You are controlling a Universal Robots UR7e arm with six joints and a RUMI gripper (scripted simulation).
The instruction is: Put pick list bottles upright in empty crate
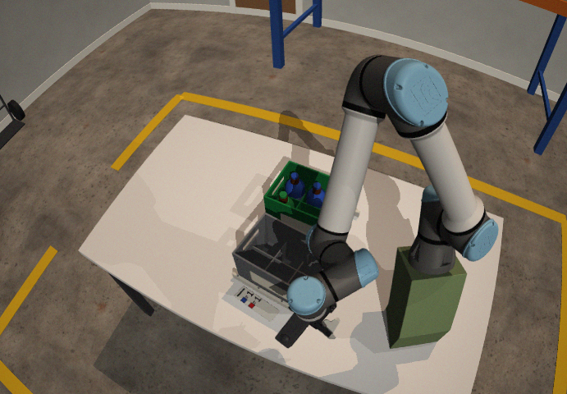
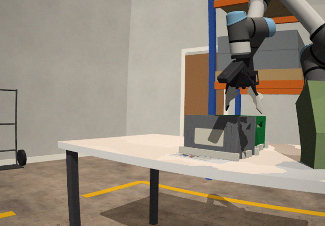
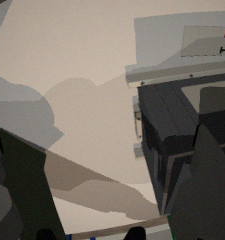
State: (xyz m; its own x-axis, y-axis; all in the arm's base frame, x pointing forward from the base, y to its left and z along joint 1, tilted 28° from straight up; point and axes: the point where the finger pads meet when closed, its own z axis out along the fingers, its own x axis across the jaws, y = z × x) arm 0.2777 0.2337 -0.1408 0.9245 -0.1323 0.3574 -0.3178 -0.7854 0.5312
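Note:
A green crate (image 1: 275, 186) (image 2: 260, 130) stands at the back of the table and holds several bottles. Two of them are blue (image 1: 294, 185) (image 1: 315, 195), and one smaller bottle (image 1: 283, 196) has a green cap. The empty grey crate (image 1: 255, 276) (image 2: 189, 125) (image 3: 159, 125), with dividers inside, stands just in front of it. The pick list (image 1: 265, 309) (image 2: 194, 156) (image 3: 204, 42) lies at the grey crate's near side and shows a blue and a red square. My gripper (image 2: 243, 108) is open and empty. It hangs above the grey crate's rim at its end towards the robot base.
The arm's green pedestal (image 1: 423, 297) (image 2: 320, 127) stands on the table (image 1: 176, 185) (image 2: 114, 143) to the right of the crates. Pale guide rails (image 2: 208, 153) run along the grey crate's foot. Blue shelf posts and a hand truck (image 2: 3, 127) stand on the floor around the table.

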